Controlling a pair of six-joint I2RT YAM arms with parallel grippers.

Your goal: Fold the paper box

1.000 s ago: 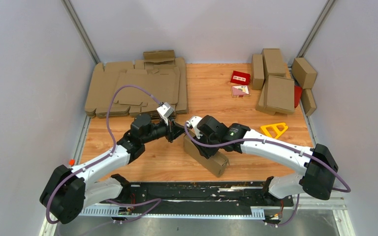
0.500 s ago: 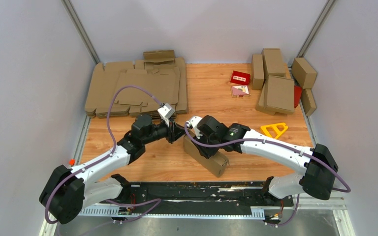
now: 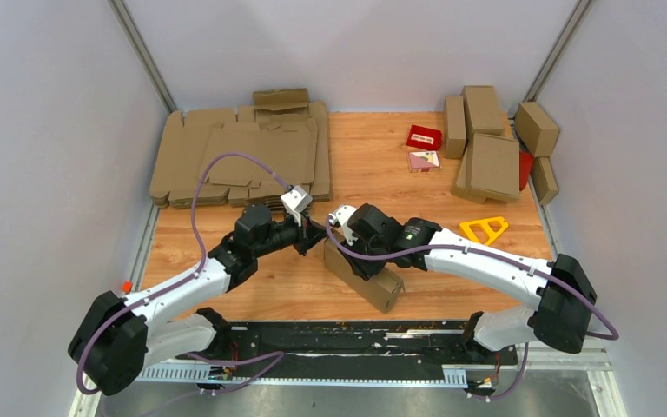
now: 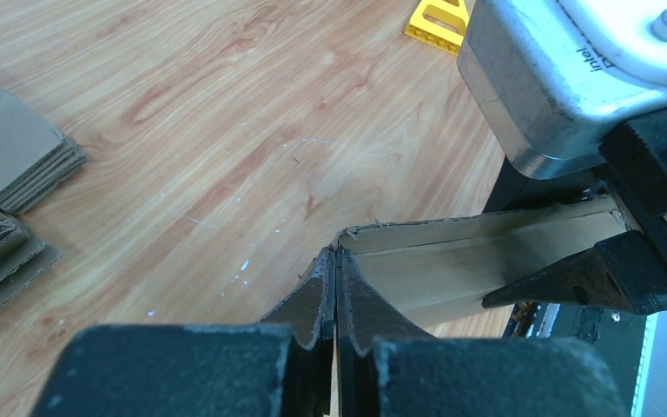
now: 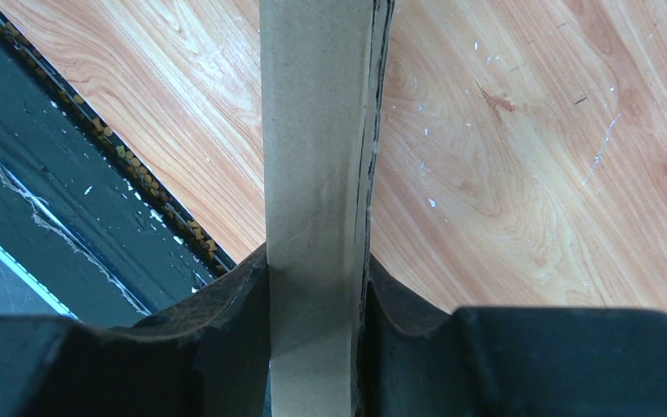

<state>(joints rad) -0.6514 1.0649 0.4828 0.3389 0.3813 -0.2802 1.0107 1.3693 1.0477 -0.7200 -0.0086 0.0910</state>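
The paper box (image 3: 379,287) is a folded brown cardboard box held slantwise above the table near the front middle. My right gripper (image 3: 359,259) is shut on its upper wall from above. In the right wrist view the fingers (image 5: 226,304) clamp the cardboard strip (image 5: 313,156) on both sides. My left gripper (image 3: 319,235) is shut on the box's thin cardboard edge, its tips at the box's far left end. In the left wrist view the shut fingertips (image 4: 336,261) meet the box's corner (image 4: 452,265). The right gripper's black finger (image 4: 591,278) shows on the box there.
A thick pile of flat blanks (image 3: 243,156) lies at the back left. Several folded boxes (image 3: 491,152) stand at the back right, with a red carton (image 3: 424,136) and a small printed box (image 3: 424,161) beside them. A yellow triangle (image 3: 484,229) lies right of the box.
My left gripper has hardly moved. The right gripper and the box have not visibly moved.
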